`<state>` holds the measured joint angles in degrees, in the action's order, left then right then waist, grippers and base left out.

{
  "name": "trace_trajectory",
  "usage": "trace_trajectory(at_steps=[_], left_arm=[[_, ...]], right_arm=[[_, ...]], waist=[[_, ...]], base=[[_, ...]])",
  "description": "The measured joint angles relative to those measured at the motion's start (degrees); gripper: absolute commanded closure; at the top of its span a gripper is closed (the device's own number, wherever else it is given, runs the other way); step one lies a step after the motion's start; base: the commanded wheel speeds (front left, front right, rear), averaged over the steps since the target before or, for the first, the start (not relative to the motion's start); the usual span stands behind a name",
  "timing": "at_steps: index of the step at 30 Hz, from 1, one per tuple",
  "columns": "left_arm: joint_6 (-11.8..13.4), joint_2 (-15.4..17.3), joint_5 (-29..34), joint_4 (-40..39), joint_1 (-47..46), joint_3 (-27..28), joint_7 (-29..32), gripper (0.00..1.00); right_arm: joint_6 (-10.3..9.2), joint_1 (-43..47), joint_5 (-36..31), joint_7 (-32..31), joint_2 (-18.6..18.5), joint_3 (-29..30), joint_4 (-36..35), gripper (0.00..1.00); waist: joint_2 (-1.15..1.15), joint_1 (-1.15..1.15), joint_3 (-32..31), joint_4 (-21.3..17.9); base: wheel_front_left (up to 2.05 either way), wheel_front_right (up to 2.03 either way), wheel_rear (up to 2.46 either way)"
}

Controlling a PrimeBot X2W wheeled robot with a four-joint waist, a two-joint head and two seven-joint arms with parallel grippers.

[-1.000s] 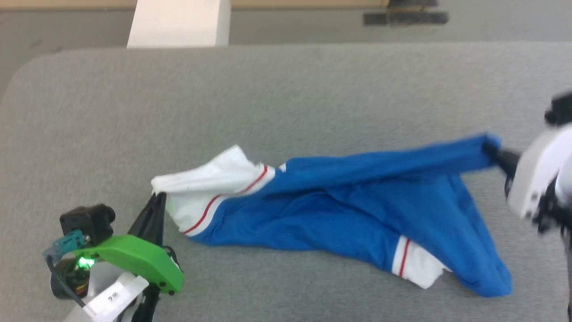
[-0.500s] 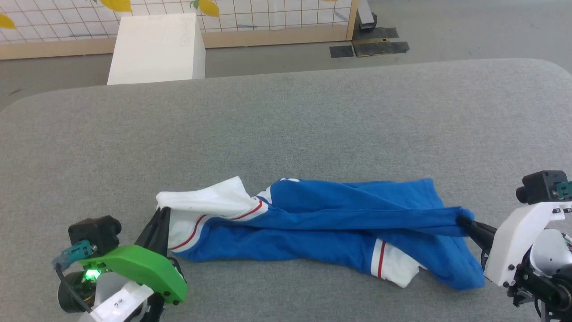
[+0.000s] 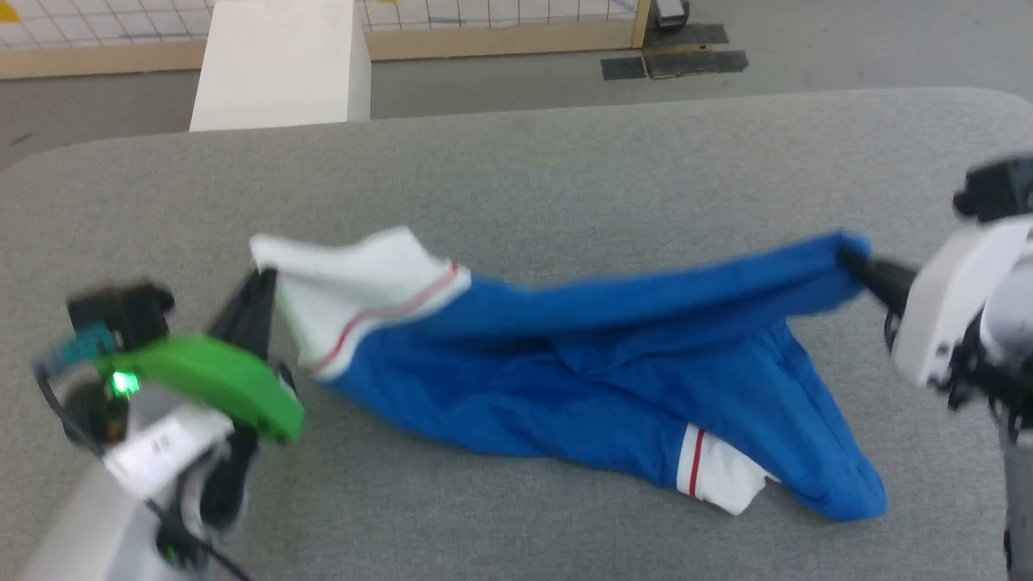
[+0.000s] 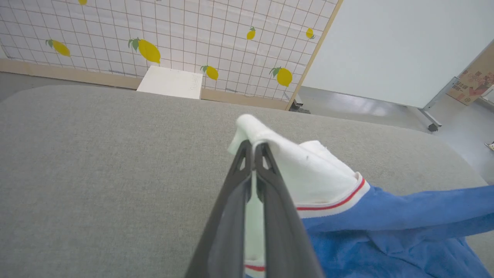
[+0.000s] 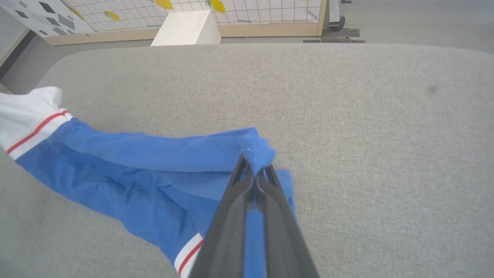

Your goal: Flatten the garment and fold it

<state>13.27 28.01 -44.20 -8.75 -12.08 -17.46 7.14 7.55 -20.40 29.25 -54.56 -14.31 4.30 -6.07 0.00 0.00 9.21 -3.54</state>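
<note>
garment: royal-blue shirt [image 3: 581, 379] with white sleeves and thin red stripes, centre of head view, stretched left to right over the table. The top edge is lifted taut between both grippers. The rest sags in folds onto the cloth top below.
left gripper: [image 3: 260, 282] mid left of head view, green cover behind it. The jaws are pinched together on the white sleeve's edge, and white cloth shows between the fingers in the left wrist view.
white sleeve: [image 3: 355, 282] upper left end of the garment, raised off the table, with a red stripe where white meets blue.
right gripper: [image 3: 847, 257] mid right of head view, white housing behind it. The jaws are clamped on the blue corner.
blue corner: [image 5: 256, 148] bunched, poking out past the fingertips, centre of right wrist view.
second sleeve: [image 3: 722, 476] lower right of centre in head view. It lies on the table, part tucked under blue folds, and has one red stripe.
table: [image 3: 516, 177] grey fabric top with rounded far corners.
white box: [image 3: 278, 64] upper left of head view, beyond the table's far edge. Its sides look closed and I cannot tell the contents.
cardboard box: [image 4: 472, 83] right edge of left wrist view, printed side showing. Cannot tell the contents.
grid panel: [image 4: 173, 34] top left of left wrist view, white squares with yellow lemons.
dark plates: [image 3: 674, 60] top of head view, right of centre, on the floor [image 3: 500, 77].
blur: both arms are smeared in the head view.
</note>
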Motion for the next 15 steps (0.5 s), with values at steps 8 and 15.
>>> trace_trajectory(at_steps=[8, 15], left_arm=[[-4.6, 1.0, 0.3, 7.5, -17.6, -0.3, 3.3, 1.00], [-7.8, 0.4, 2.1, 16.3, -32.3, -1.5, 3.8, 1.00]], right_arm=[[0.00, -14.8, -1.4, -2.2, -2.3, -1.2, 6.2, 1.00], [0.00, -26.6, -4.1, -0.2, -1.4, -1.2, 12.0, 1.00]], waist=[[0.00, 0.00, 2.7, 1.9], [0.00, 0.01, 5.8, 3.5]], base=[[0.00, 0.00, 0.00], [0.00, 0.00, 0.00]])
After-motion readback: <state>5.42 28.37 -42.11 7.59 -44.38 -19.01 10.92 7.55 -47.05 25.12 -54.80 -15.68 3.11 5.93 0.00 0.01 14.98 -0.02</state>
